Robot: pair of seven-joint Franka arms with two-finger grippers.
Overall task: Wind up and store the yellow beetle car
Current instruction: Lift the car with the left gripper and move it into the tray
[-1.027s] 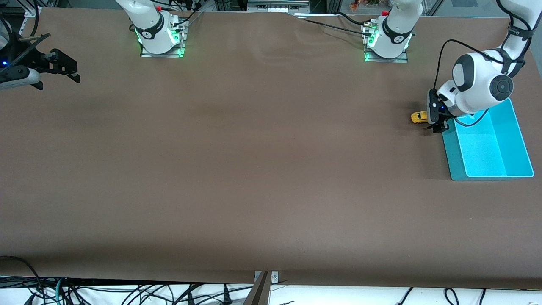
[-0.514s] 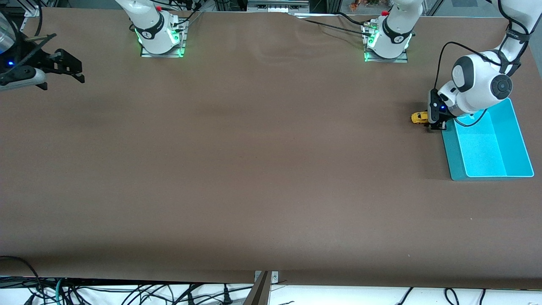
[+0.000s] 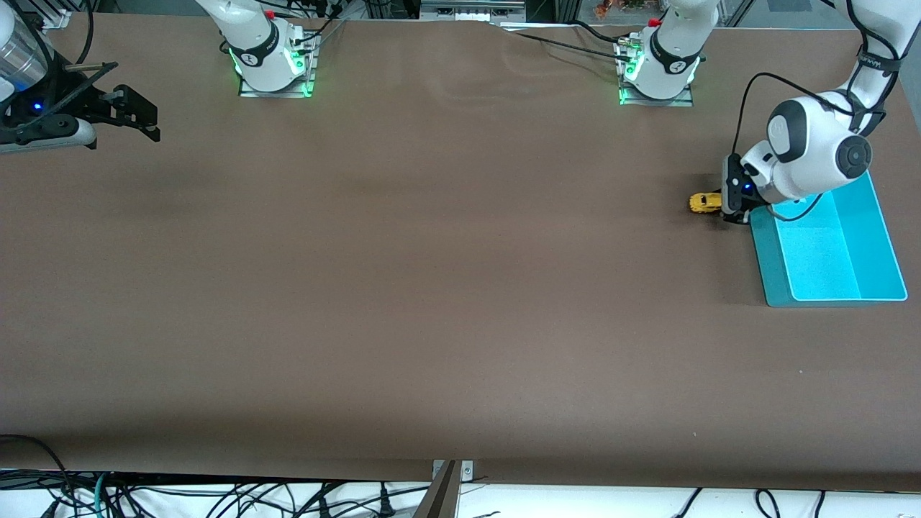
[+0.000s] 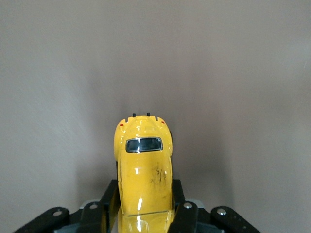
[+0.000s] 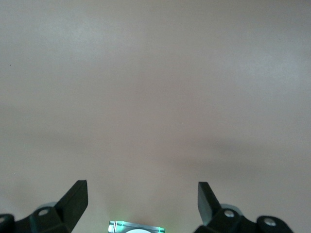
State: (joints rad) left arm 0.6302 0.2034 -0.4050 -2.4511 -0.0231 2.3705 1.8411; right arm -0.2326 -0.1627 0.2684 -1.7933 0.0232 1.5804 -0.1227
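Yellow and glossy, the yellow beetle car (image 3: 704, 203) sat on the brown tabletop (image 3: 432, 288) toward the left arm's end, just beside the teal bin (image 3: 768, 273). The left hand (image 3: 732, 208) was clenched on its body, 1 finger (image 4: 109, 206) on each flank. It looked light, hard and slick, so that low grip across the flanks seemed soundest; the rounded roof would likely slip. Nothing stood between car and bin except the bin's wall, and bare tabletop lay ahead for winding. The right hand (image 3: 137, 119) waited, released, over the tabletop's right-arm end.
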